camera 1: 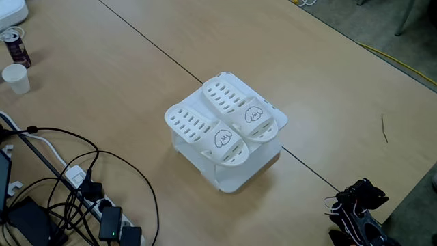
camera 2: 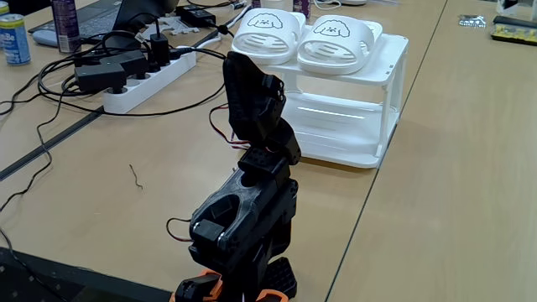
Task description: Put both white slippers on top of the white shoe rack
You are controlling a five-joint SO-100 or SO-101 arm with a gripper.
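Here, both slippers (camera 1: 205,130) (camera 1: 240,109) lie side by side atop the rack (camera 2: 388,92) on the counter (camera 1: 136,75); the arm (camera 2: 252,168) sits folded nearby, its pincer shut and empty

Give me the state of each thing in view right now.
Left slipper: on top of the rack, sole down, in a fixed view.
Right slipper: on the rack beside it, touching.
Shoe rack: upright, lower shelves bare.
Arm: folded back, apart from the rack; pincer shut and empty.
Paper cup: upright.
Can: upright.
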